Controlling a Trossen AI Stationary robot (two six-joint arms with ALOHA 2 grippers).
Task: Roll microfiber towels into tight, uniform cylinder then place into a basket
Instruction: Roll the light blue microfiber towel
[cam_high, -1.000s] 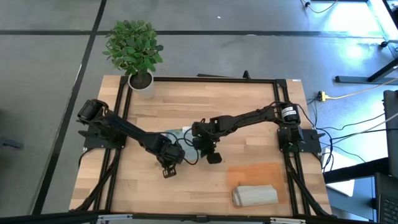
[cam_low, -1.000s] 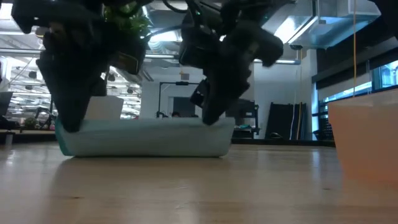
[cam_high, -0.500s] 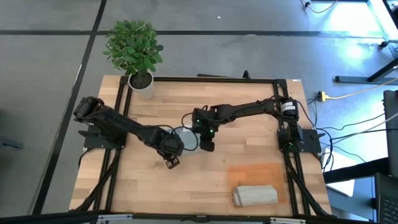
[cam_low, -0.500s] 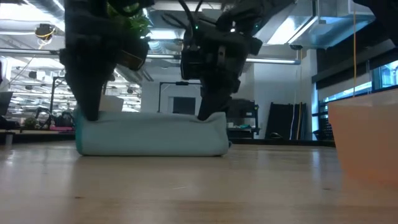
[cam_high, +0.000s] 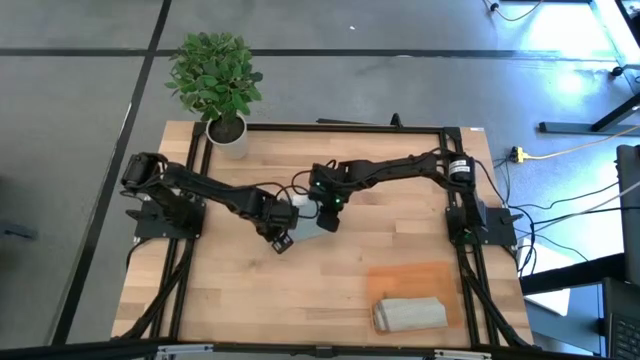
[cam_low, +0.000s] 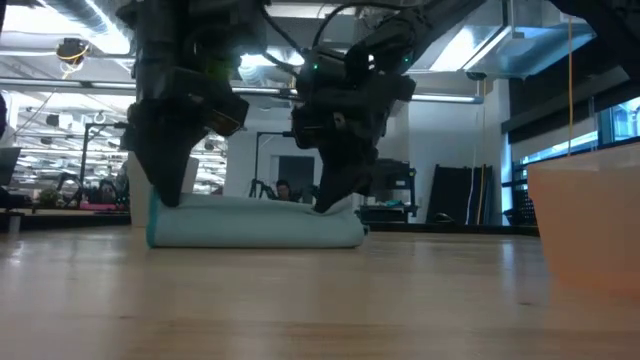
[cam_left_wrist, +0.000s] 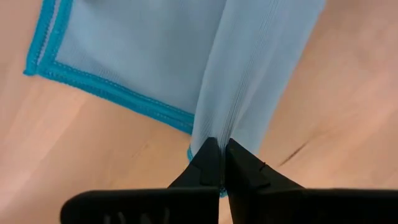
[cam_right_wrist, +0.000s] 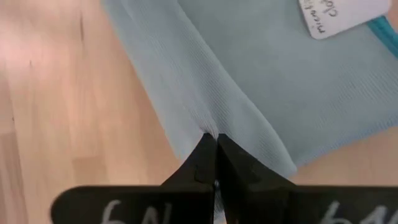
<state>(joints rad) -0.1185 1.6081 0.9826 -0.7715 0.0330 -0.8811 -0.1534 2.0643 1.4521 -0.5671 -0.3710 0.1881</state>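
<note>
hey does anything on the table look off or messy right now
Nothing stands out. Both tools, left and right, pinch the pale blue towel mid-table, and the grey-beige towel lies rolled on the orange basket.

A pale blue towel (cam_low: 255, 222) lies partly folded on the wooden table (cam_low: 320, 300), well back from the camera. Two dark grippers come down from above onto it. The left gripper (cam_low: 172, 197) pinches one end of the fold, its fingers closed on the cloth. The right gripper (cam_low: 330, 200) pinches the fold near its other end, likewise closed. At the picture's right edge a blurred pale orange basket (cam_low: 585, 225) stands near the camera. Behind the table is a workshop room with ceiling lights.
</note>
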